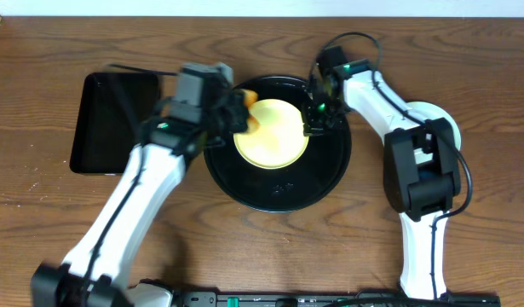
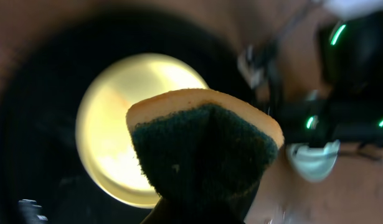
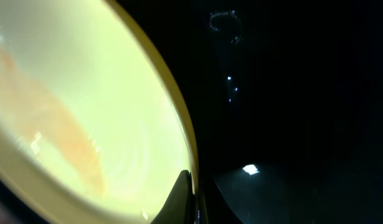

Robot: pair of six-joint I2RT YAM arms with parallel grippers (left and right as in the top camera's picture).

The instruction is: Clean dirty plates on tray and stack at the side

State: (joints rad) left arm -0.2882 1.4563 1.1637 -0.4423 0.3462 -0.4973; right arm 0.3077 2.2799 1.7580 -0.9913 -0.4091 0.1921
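A pale yellow plate (image 1: 274,136) lies on the large round black tray (image 1: 283,192). It carries an orange-brown smear, clear in the right wrist view (image 3: 60,124). My left gripper (image 1: 238,109) is shut on an orange sponge with a dark green scouring side (image 2: 203,143), and holds it over the plate's left edge. My right gripper (image 1: 316,118) is shut on the plate's right rim (image 3: 190,186), one finger on each side. A mint-blue plate (image 2: 312,162) lies right of the tray, mostly hidden under my right arm in the overhead view (image 1: 432,113).
A smaller rectangular black tray (image 1: 112,124) lies on the wooden table left of the round tray. The right arm's base (image 1: 419,183) stands to the right. The left arm crosses the table's front left.
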